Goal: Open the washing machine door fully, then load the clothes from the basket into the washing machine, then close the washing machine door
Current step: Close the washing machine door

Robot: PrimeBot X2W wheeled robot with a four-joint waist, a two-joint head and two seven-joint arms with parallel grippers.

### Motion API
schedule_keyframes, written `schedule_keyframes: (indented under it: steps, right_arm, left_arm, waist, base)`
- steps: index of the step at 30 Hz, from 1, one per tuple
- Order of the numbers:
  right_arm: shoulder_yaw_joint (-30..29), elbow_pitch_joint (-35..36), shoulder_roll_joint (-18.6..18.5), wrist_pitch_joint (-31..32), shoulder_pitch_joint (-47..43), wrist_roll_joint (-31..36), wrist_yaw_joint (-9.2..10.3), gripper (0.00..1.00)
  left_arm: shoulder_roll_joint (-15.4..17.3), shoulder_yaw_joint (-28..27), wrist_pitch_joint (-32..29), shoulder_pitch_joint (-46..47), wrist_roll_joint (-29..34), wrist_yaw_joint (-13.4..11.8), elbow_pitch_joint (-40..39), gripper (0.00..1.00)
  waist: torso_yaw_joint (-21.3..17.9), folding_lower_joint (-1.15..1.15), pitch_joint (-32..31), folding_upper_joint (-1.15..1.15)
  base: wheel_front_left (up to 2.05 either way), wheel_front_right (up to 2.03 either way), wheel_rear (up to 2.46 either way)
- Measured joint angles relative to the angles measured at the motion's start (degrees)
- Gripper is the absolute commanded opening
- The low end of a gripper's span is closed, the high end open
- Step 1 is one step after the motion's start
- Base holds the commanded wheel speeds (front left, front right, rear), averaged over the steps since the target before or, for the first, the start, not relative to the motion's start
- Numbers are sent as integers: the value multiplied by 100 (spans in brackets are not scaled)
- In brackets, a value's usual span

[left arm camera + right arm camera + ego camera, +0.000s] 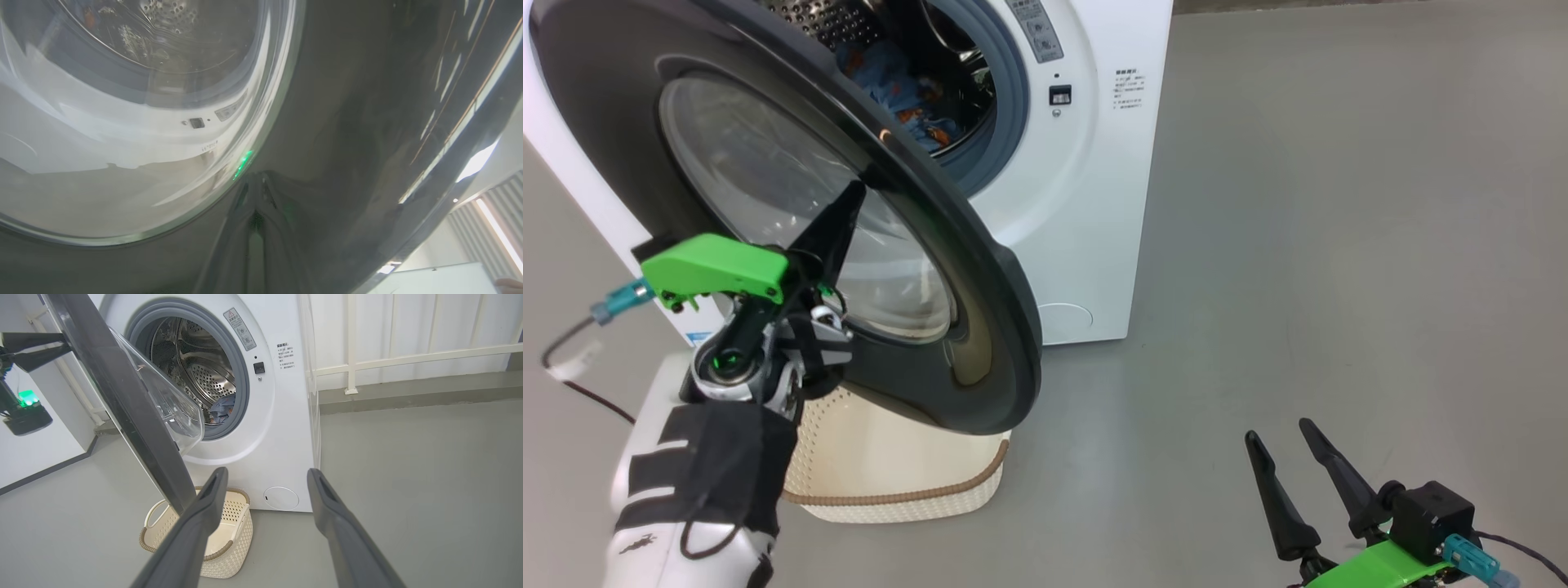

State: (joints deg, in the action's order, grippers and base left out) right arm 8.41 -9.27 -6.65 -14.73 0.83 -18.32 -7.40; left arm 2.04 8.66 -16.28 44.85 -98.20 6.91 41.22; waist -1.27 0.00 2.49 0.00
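The door (980,269) stands partly open across the upper left of the head view, hiding part of the drum mouth and overhanging the basket (907,482), which sits on the grey floor (1339,245) just in front of the washer (1094,204). The clothes (907,98) lie inside the drum, seen past the door's edge at top centre.

The left gripper (856,189) is closed with nothing in it, its 2 fingers together and their tips against the door's outer face where glass meets black rim. The right gripper (1278,430) sits at lower right over the floor, wide open and holding nothing, well apart from the washer.

In the right wrist view a white railing (408,355) runs behind the washer at upper right. A grey warning sticker (240,328) with a triangle sits beside the gasket, with lines of print (286,355) below it, too small to read.
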Motion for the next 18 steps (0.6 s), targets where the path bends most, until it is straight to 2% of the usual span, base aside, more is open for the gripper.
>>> schedule_keyframes:
  steps: [5, 7, 8, 9, 11, 18]
  right_arm:
    - [-33, -5, 10, 0, -97, 0, 0, 100]
    - [-66, -8, 21, 0, -116, 0, 0, 100]
    - [-86, -7, 27, 0, -121, 0, 0, 100]
    - [-109, -1, 35, 0, -143, 0, 0, 100]
    - [-129, 1, 43, 0, -191, 0, 0, 100]
    - [-232, 67, 38, 0, -403, 64, 0, 100]
  left_arm:
    - [288, 509, 375, -35, 942, 2, 34, 0]
    - [485, 770, 604, -118, 1407, 19, 33, 36]
    - [586, 887, 740, -193, 1658, 18, 32, 75]
    - [670, 961, 864, -295, 1848, 16, 23, 100]
    - [740, 1011, 971, -408, 1962, -9, 5, 100]
    - [1143, 1543, 1848, -1172, 3078, -337, -590, 100]
  waist:
    - [15, 0, -65, 0]
    - [20, 0, -115, 0]
    - [23, 0, -143, 0]
    - [26, 0, -170, 0]
    - [30, 0, -196, 0]
    - [91, 0, -323, 0]
  base:
    - [0, 0, 0]
    - [0, 0, 0]
    - [0, 0, 0]
    - [0, 0, 0]
    - [0, 0, 0]
    - [0, 0, 0]
